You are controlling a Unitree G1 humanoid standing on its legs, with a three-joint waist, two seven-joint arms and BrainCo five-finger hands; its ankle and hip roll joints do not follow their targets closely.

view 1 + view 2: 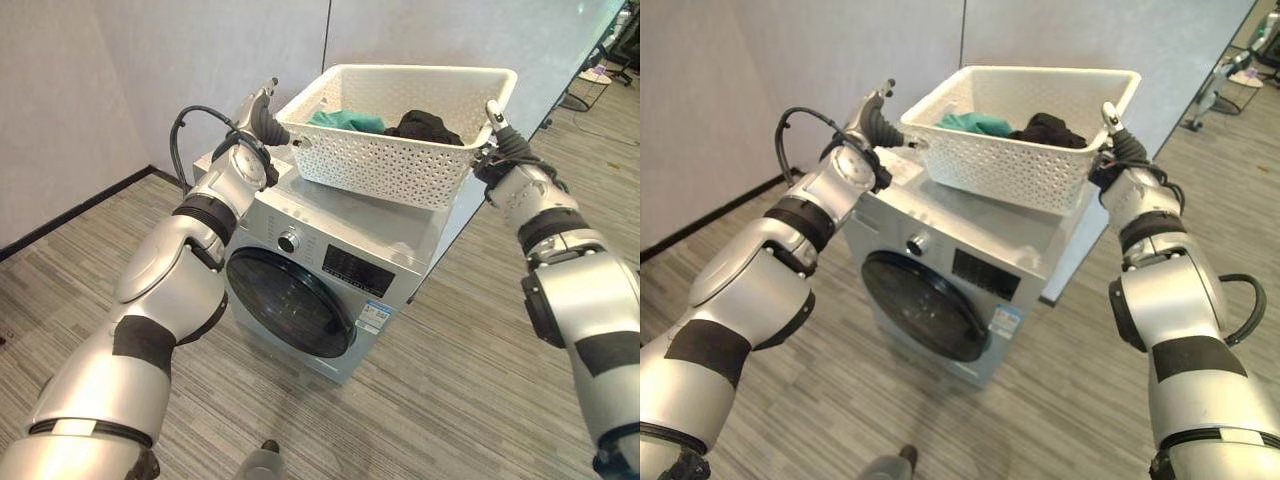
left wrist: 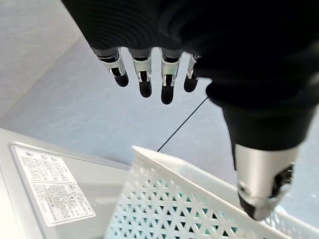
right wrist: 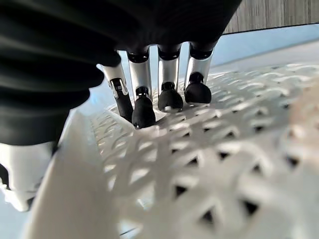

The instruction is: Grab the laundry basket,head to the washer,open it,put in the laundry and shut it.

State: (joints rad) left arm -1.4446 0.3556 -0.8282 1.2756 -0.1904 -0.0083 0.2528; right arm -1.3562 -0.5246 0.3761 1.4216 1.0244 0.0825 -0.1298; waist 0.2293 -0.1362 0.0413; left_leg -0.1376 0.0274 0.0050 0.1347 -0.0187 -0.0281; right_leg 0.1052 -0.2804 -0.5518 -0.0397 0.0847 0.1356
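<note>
Laundry basket (image 1: 400,160): white plastic, matt, lattice-perforated walls, smooth rim.
Laundry in the basket: soft cloth, one teal piece (image 1: 348,121), one black piece (image 1: 425,127).
Washer (image 1: 330,275) under the basket: silver-grey painted metal casing, satin; door (image 1: 290,302) dark glossy glass.
Floor (image 1: 460,390) around the washer: grey wood-grain planks, matt.

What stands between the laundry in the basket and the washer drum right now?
The washer's round door is closed, blocking the drum. The laundry basket sits on the washer top, with the left hand and right hand at its ends.
</note>
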